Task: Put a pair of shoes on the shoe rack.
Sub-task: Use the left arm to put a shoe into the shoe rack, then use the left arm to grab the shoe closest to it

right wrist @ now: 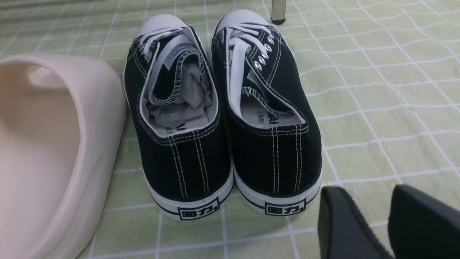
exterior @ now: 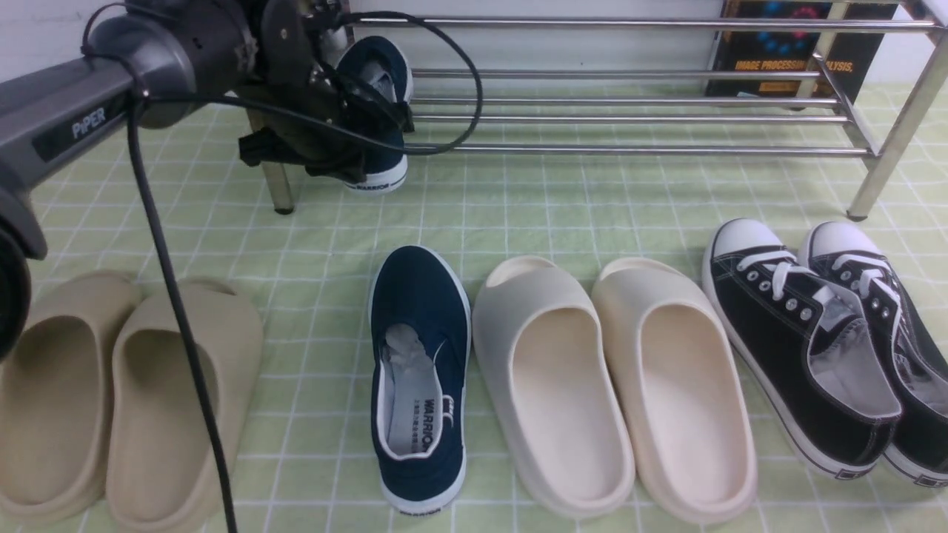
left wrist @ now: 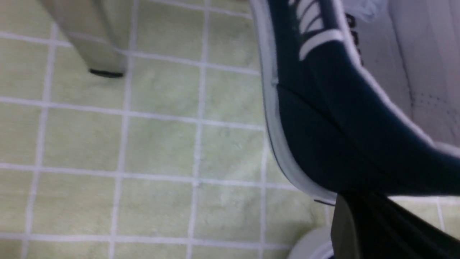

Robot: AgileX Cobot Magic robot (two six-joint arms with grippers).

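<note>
Tan slides [exterior: 126, 400] of smooth moulded foam sit closest, under the left arm [exterior: 67, 126]. Its grey tube reaches forward and rightward from the frame's edge, and a black cable [exterior: 178, 318] hangs from it down to the cloth [exterior: 563, 215]. The wrist bends down at the rack's left end, where the left gripper [exterior: 366, 122] is clamped on the held shoe [exterior: 381, 66], which is navy canvas with a white rubber sole and white lining.

That shoe hangs tilted in the grip, toe up and away from the hand. Its heel is down with the "WARRIOR" label facing the camera, in front of the rack [exterior: 629, 74] tubes and just beside the leg [exterior: 280, 189] below the gripper. From the wrist, one dark finger [left wrist: 377, 230] presses at the shoe's rim near the heel. I cannot tell whether the shoe touches the tubes.

The rack is shiny chrome, with long parallel round tubes on upright legs running off to the gripper's right. The loose shoe [exterior: 418, 377] lies flat on the cloth, nearer the camera than the gripper and slightly to its right, toe towards the hand. Right of it lie cream slides [exterior: 615, 385], then black sneakers [exterior: 815, 340] with laces and white toe caps.

The right gripper [right wrist: 373, 201] hovers just behind the sneakers' heels, its black ribbed fingers slightly apart with nothing between them. The cloth is soft pale green with a white grid.
</note>
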